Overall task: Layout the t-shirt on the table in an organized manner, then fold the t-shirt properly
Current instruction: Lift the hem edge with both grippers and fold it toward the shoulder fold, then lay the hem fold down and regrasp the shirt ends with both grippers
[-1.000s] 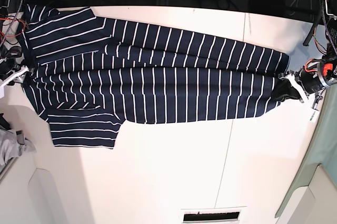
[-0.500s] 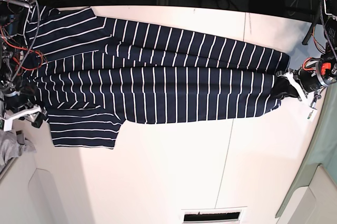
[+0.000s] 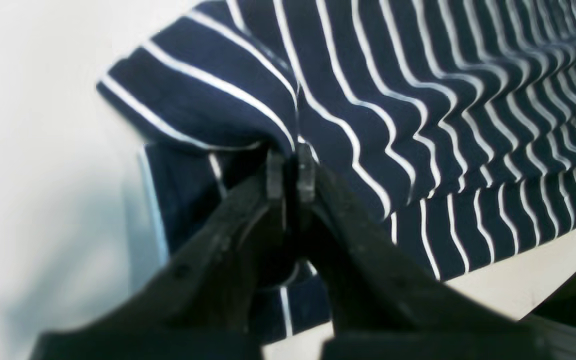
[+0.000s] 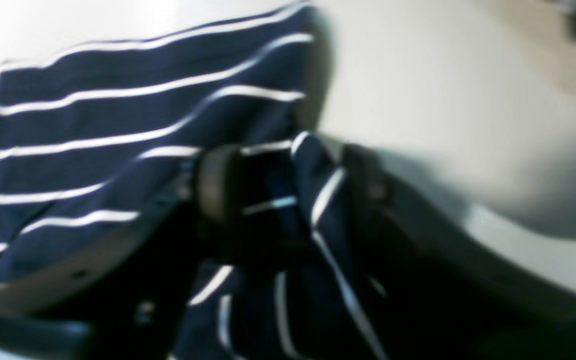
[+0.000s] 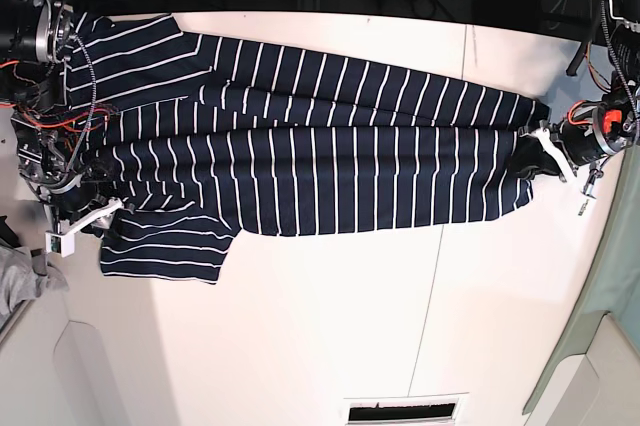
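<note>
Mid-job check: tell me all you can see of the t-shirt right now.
The t-shirt is dark navy cloth with thin white stripes, short-sleeved. It lies stretched lengthwise on the table, its body folded into long overlapping pleats, one sleeve flat at the near side. The left hand pinches its hem end; the right hand is closing on the cloth at the sleeve end.

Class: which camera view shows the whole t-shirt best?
The base view: the t-shirt lies stretched across the table, both sleeves visible. Each wrist view shows only bunched striped cloth at the left gripper or right gripper.
</note>
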Action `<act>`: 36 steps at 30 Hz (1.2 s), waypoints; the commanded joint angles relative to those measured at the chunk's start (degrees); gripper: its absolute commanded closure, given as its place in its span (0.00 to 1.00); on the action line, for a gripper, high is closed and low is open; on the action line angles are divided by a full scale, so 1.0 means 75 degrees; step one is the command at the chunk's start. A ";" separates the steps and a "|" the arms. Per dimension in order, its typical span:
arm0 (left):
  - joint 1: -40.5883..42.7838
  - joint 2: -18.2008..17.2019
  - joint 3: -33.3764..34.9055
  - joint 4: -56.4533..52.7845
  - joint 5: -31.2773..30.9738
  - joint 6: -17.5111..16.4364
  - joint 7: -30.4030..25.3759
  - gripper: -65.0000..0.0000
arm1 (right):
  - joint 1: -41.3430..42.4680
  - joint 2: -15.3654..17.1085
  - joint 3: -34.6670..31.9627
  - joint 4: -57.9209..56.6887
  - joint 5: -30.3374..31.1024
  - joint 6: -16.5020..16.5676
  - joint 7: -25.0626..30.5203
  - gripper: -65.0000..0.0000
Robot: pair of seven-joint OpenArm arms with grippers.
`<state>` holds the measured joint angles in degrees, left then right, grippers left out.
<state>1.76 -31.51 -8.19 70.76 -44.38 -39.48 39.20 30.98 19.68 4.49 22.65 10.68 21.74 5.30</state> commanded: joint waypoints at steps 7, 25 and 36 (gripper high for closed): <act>-0.0108 -0.0122 -0.0052 0.0114 -0.0143 -0.0069 -0.0079 1.00 | 0.0119 -0.0108 0.0006 0.0755 -0.0309 0.0332 -0.0169 1.00; -0.0204 -0.1160 -0.0052 0.0315 -0.1918 -0.0069 0.1381 1.00 | -0.3028 0.0309 0.1457 0.6624 0.1043 0.1172 -0.2174 1.00; 0.0551 -0.1617 -0.0052 0.1279 -0.2212 -0.0069 0.1664 1.00 | -0.5898 0.0545 0.1833 0.9296 0.1274 0.1192 -0.2168 1.00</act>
<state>6.39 -42.37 -8.05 79.59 -59.96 -39.51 52.45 -13.47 22.81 17.56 91.59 19.68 30.76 -12.05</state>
